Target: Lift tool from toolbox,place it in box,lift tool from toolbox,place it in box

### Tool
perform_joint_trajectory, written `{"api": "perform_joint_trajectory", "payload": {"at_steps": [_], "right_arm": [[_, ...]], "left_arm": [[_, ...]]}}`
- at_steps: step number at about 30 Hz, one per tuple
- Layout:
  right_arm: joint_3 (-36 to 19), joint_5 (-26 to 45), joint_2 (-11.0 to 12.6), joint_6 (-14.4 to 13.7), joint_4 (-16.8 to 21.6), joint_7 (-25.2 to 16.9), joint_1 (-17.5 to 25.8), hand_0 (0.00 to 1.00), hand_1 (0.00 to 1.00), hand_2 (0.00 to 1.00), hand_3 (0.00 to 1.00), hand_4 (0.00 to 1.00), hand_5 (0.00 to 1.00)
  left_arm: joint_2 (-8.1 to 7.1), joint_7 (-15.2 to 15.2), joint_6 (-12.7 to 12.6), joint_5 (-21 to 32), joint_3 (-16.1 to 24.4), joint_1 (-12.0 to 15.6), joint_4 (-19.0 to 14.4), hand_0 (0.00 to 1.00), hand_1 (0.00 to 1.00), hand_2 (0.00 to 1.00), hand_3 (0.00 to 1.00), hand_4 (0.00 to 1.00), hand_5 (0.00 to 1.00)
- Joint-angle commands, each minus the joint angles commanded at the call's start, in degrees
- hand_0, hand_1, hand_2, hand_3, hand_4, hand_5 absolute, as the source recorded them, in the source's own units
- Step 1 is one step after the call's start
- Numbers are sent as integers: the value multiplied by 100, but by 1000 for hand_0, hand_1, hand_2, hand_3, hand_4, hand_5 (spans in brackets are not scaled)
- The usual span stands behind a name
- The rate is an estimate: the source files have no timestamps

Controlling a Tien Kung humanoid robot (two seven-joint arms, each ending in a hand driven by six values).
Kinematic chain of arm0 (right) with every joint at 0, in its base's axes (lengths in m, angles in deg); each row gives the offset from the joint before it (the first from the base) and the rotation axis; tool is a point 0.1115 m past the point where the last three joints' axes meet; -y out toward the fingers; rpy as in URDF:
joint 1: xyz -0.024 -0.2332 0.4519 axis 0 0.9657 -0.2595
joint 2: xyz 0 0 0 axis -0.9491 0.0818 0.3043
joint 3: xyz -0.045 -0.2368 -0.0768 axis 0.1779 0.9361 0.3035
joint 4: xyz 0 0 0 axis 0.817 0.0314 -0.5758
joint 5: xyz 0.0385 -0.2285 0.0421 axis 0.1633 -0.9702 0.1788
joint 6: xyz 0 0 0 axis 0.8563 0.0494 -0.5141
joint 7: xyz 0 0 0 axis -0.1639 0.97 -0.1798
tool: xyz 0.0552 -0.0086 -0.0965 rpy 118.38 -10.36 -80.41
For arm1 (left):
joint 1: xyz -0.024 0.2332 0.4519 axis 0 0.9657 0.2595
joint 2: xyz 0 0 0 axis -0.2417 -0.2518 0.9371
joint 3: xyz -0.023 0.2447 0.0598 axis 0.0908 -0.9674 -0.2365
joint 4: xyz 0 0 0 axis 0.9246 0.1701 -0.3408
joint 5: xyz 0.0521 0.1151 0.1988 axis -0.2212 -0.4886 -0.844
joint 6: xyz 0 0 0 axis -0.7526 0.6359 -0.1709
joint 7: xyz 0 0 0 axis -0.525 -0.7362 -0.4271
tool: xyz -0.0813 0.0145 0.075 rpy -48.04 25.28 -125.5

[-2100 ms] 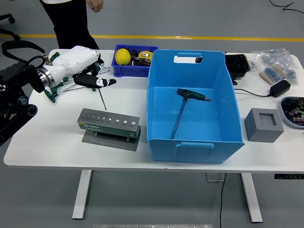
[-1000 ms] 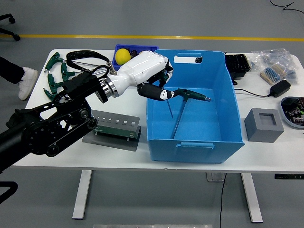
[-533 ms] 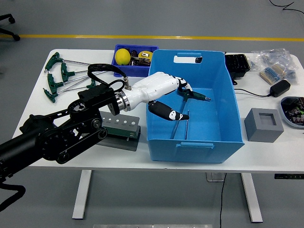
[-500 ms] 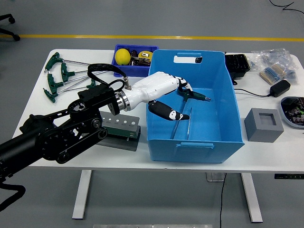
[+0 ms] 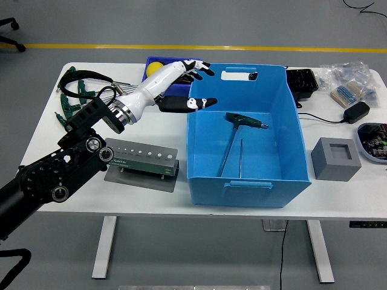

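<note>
Its fingers now spread and empty, the left hand (image 5: 184, 84) pulls back over the rim of the blue box (image 5: 208, 163), leaving the second tool (image 5: 240, 158) beside the first (image 5: 233, 138); both transfers look complete.

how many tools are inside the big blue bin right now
2. A T-handle wrench lies slanted across the blue bin's floor, and a thinner straight tool lies just right of its shaft. Nothing else shows inside, though the near wall hides some floor.

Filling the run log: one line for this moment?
left hand: open, above blue box left rim | tools in box: two | right hand: not in view
</note>
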Motion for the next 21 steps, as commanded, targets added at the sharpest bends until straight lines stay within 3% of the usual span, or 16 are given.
{"api": "perform_joint_trajectory", "payload": {"at_steps": [8,13,16,21], "right_arm": [[56,104,-14,0,-10,-43,8,726,702,753,591,829,724],[74,120,-19,-4,-13,-59,0,726,702,753,590,829,725],[100,174,-24,-5,-16,-76,1,726,702,753,590,829,725],[113,174,-32,-6,-21,-84,2,726,702,754,591,829,723]], "left_arm": [[89,696,84,1907,1423,1073,-447,604,662,786,730,883,630],[181,887,231,3023,2181,1741,-656,604,652,778,750,885,673],[297,927,292,3189,2652,2175,-798,604,652,778,750,885,673],[449,968,465,2911,3292,2855,-990,603,652,764,745,892,716]]}}
